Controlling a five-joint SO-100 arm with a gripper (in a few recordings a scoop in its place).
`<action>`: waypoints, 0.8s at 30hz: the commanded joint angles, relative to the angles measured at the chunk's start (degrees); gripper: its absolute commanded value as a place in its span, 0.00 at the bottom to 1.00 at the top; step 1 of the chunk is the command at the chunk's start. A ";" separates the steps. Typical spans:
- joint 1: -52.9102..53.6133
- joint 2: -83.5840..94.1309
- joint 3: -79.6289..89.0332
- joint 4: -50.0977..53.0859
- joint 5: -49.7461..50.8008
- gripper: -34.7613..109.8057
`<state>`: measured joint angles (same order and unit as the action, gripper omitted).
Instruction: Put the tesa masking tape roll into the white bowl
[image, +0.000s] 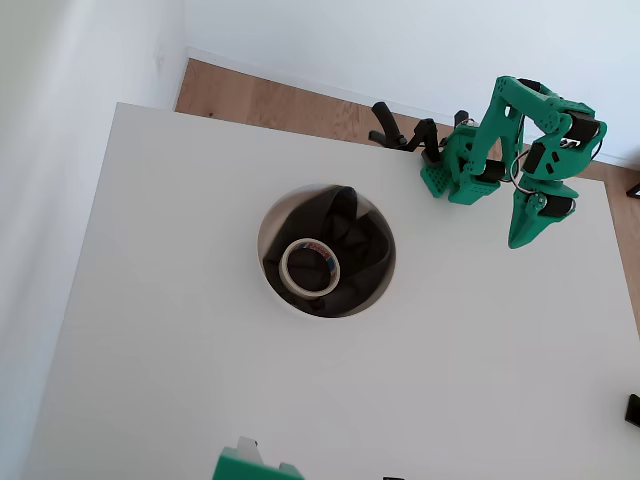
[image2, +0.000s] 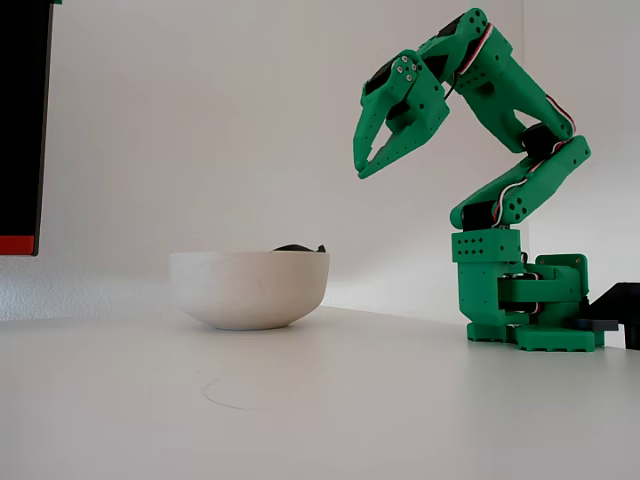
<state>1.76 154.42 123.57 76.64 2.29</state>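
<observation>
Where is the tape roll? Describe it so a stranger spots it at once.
On the white table, find the white bowl near the middle in the overhead view, lined with dark cloth. The tesa masking tape roll lies flat on that cloth: a small cream ring with a red and blue core.

White table (image: 150, 330), white bowl (image: 272, 290), green arm base (image: 455, 175)

Open table (image: 180, 380) surrounds the bowl (image2: 248, 287) on every side. The claw (image2: 366, 168) hangs high, right of the bowl, with clear air between them.
</observation>
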 joint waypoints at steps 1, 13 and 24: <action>3.16 4.75 9.05 -5.71 -0.35 0.18; 1.05 12.83 23.55 -9.67 -1.14 0.18; -0.88 20.30 31.46 -8.79 -0.26 0.18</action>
<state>0.18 172.88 154.25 67.76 0.70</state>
